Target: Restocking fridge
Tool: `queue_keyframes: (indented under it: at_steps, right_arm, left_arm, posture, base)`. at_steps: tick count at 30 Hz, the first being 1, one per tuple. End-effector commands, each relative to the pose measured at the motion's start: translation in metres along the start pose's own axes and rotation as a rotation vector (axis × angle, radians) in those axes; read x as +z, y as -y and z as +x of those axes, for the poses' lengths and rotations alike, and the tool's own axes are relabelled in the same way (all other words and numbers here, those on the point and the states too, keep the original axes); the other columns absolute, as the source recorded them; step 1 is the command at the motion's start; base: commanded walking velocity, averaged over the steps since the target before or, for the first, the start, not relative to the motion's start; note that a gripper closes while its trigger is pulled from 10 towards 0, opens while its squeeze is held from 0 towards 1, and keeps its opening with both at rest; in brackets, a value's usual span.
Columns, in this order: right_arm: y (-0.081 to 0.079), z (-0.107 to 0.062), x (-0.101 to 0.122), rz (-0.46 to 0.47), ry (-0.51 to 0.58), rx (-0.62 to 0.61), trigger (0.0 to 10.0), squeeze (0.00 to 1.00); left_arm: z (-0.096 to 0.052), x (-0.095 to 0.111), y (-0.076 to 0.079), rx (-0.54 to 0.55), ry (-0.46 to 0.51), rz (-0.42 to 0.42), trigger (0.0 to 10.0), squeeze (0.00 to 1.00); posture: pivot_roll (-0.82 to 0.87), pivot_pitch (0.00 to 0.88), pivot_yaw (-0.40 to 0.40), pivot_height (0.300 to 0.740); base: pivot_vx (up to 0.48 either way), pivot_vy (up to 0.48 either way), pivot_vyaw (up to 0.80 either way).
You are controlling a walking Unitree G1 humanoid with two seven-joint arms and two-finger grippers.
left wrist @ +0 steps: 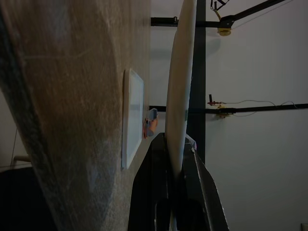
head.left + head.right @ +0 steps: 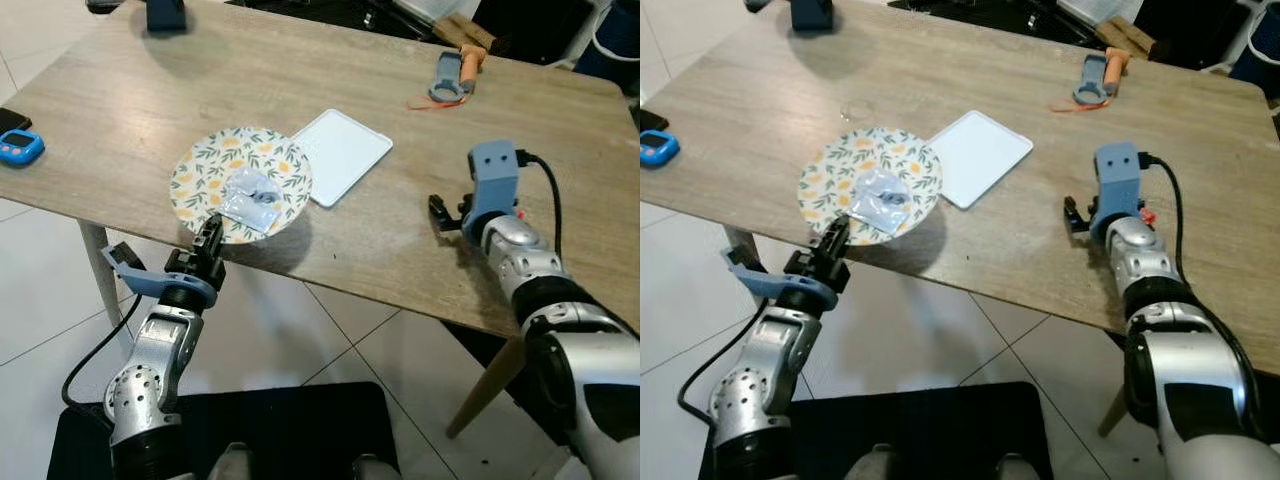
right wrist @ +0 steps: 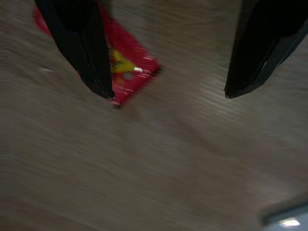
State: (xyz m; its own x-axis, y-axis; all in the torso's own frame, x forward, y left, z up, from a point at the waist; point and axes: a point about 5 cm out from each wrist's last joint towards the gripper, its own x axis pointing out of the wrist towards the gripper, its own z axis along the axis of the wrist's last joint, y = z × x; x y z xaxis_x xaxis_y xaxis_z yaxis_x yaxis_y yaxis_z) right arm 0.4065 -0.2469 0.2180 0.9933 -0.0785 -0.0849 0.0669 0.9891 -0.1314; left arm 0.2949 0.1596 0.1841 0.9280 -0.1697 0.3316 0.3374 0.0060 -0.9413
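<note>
— Item one, left gripper (image 2: 212,228)?
— Fingers clamped on the rim of the floral plate (image 2: 205,170), at the table's (image 2: 150,90) near edge; a clear packet (image 2: 252,198) lies on it.
— Right gripper (image 3: 166,94)?
— Fingers spread wide, holding nothing, above a red packet (image 3: 127,67), possibly a snack; blurred.
— Step?
— Picking up, I'd say. Next: keep the plate level, pick up the red packet.

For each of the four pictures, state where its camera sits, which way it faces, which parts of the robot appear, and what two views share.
Left eye: head, looking down at the table; both arms.
Right eye: same head, same scene, both show the floral plate.
Left wrist: along the left gripper, shut on the plate's rim.
Right wrist: down past the open right gripper at a red packet.
</note>
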Motion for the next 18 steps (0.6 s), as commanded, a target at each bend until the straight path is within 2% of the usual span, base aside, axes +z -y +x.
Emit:
queue_keyframes:
  at_steps: [1,6,8,13,18]
  right_arm:
    - [0.009,-0.003,-0.011,0.027,-0.040,-0.035,10.0,0.00]
    - [0.027,-0.006,-0.008,0.085,-0.025,-0.089,10.0,0.00]
    - [0.033,-0.007,-0.009,0.082,-0.036,-0.115,10.0,0.00]
    - [0.038,-0.010,-0.021,0.116,-0.102,-0.139,10.0,0.00]
    - [0.041,-0.016,-0.043,0.219,-0.225,-0.141,10.0,0.00]
  left_arm:
    - [-0.033,-0.024,-0.029,0.121,0.021,-0.134,10.0,0.00]
    - [-0.034,-0.025,-0.026,0.122,0.015,-0.137,10.0,0.00]
    - [-0.034,-0.025,-0.024,0.124,0.014,-0.137,10.0,0.00]
    - [-0.034,-0.025,-0.023,0.128,0.010,-0.137,10.0,0.00]
    - [-0.033,-0.027,-0.021,0.129,0.002,-0.137,10.0,0.00]
  posture:
    - [0.06,0.339,-0.023,0.740]
    - [0.06,0.348,-0.017,0.740]
    - [0.06,0.350,-0.015,0.740]
    - [0.07,0.353,-0.012,0.740]
    - [0.07,0.352,-0.008,0.740]
  base:
    - [0.000,0.000,0.00]
    - [0.000,0.000,0.00]
    - [0.000,0.000,0.00]
    - [0.000,0.000,0.00]
    - [0.000,0.000,0.00]
